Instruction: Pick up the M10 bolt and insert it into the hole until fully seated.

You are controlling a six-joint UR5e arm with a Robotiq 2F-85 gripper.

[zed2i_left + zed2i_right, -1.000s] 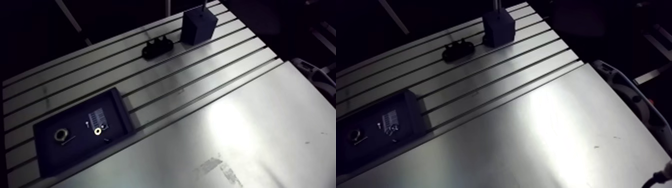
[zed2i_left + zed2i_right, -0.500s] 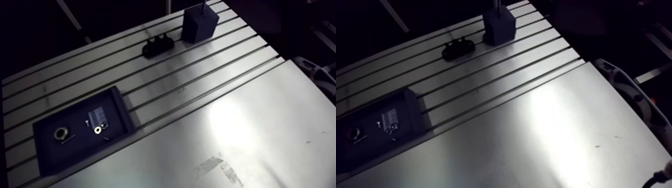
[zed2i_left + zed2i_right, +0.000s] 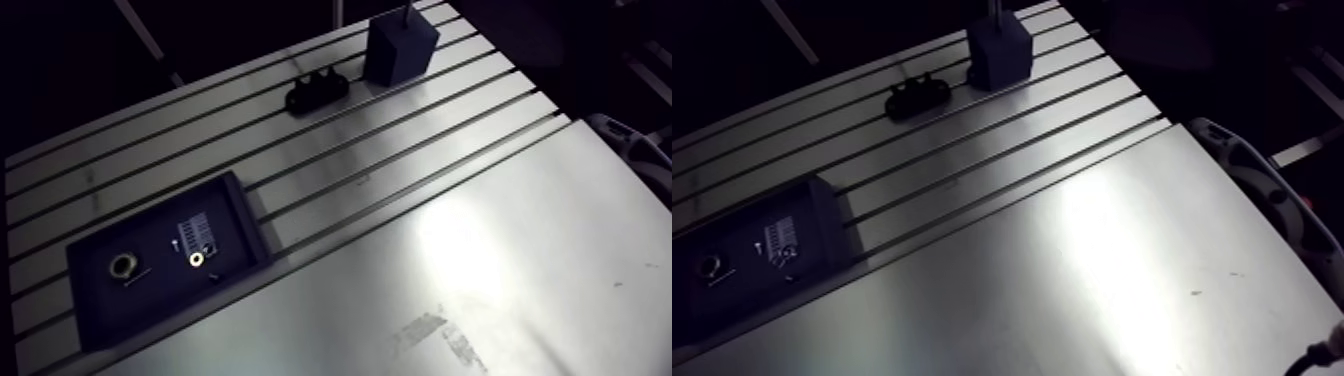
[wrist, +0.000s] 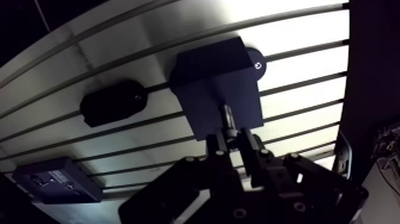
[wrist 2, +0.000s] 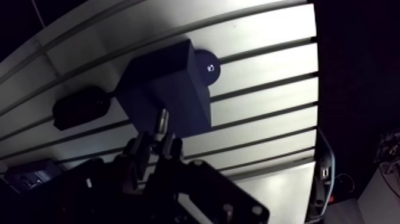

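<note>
In the wrist view my gripper (image 4: pixel 231 137) is shut on the M10 bolt (image 4: pixel 227 117). The bolt's silvery shank sticks out ahead of the fingertips (image 4: pixel 246 136). It points at the top face of a dark blue block (image 4: pixel 219 83) that stands on the slotted table. The bolt's tip lies over the block's near part; I cannot tell whether it touches. In the arm view the same block (image 3: pixel 400 48) stands at the table's far end, and the gripper is out of that view.
A black oval holder (image 3: pixel 316 92) lies beside the block. A dark tray (image 3: pixel 160 262) at the near left holds a nut (image 3: pixel 122 266), a washer (image 3: pixel 196 259) and small parts. A smooth metal sheet (image 3: pixel 480 270) covers the table's near right.
The arm view has shifted very slightly, so the camera moved a little. The block, holder and tray keep their places on the table.
</note>
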